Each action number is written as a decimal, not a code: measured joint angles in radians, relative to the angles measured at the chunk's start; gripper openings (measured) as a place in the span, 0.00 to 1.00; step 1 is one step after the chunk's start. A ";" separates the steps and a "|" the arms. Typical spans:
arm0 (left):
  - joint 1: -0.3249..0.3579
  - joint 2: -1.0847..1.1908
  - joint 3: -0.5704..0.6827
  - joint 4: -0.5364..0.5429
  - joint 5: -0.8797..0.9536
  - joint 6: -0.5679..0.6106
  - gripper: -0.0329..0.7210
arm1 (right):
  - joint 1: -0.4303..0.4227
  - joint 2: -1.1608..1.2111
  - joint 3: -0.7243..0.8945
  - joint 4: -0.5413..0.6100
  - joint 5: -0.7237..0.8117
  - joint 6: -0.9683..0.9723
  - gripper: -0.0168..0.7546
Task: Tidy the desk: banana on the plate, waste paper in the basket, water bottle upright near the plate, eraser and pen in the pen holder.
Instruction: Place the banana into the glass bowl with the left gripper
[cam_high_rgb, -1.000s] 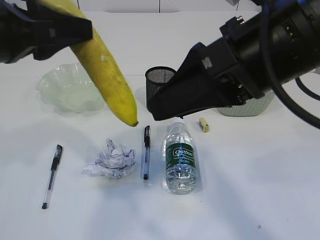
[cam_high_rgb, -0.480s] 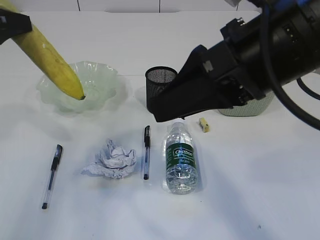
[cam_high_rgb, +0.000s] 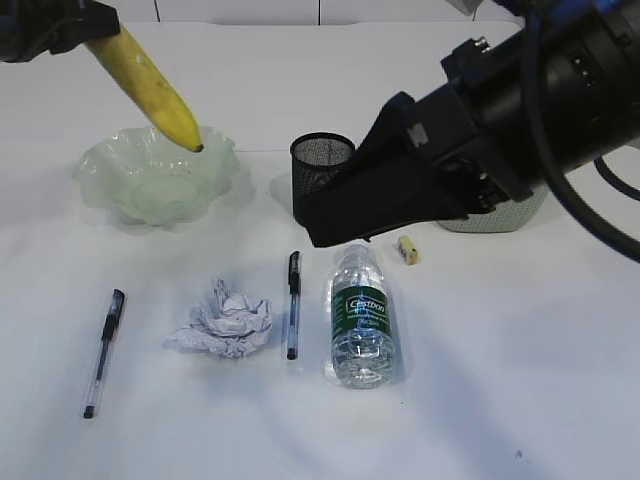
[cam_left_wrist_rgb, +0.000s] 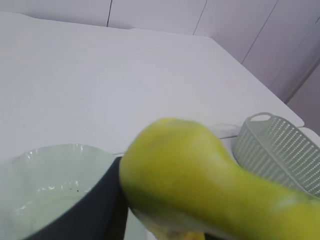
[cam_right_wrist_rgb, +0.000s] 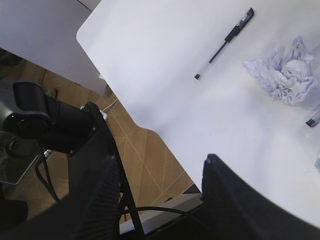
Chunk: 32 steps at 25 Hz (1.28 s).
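Evidently the left gripper (cam_high_rgb: 45, 25) pinches the banana (cam_high_rgb: 150, 85) tip-down over the plate (cam_high_rgb: 100, 165) near the tabletop's far-left corner to lower it in, while the right gripper (cam_right_wrist_rgb: 160, 200) waits spread and empty.

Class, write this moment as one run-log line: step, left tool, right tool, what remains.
step: banana over plate | left tool: holding banana | right tool: open, empty | remaining: paper, bottle, eraser, pens

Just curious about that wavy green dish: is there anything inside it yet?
The plate looks empty, only its pale green bottom showing. The banana hangs above its far rim, held in the left claw, not resting inside. In the wrist view the banana covers part of the dish.
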 joint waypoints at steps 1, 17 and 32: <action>0.000 0.031 -0.033 0.000 0.000 0.000 0.39 | 0.000 0.000 0.000 0.000 0.000 0.000 0.54; 0.021 0.501 -0.436 0.002 0.003 0.000 0.39 | 0.000 0.000 0.000 0.000 0.006 0.000 0.54; 0.059 0.608 -0.444 0.002 -0.008 0.000 0.39 | 0.000 0.000 0.000 0.000 0.008 0.000 0.54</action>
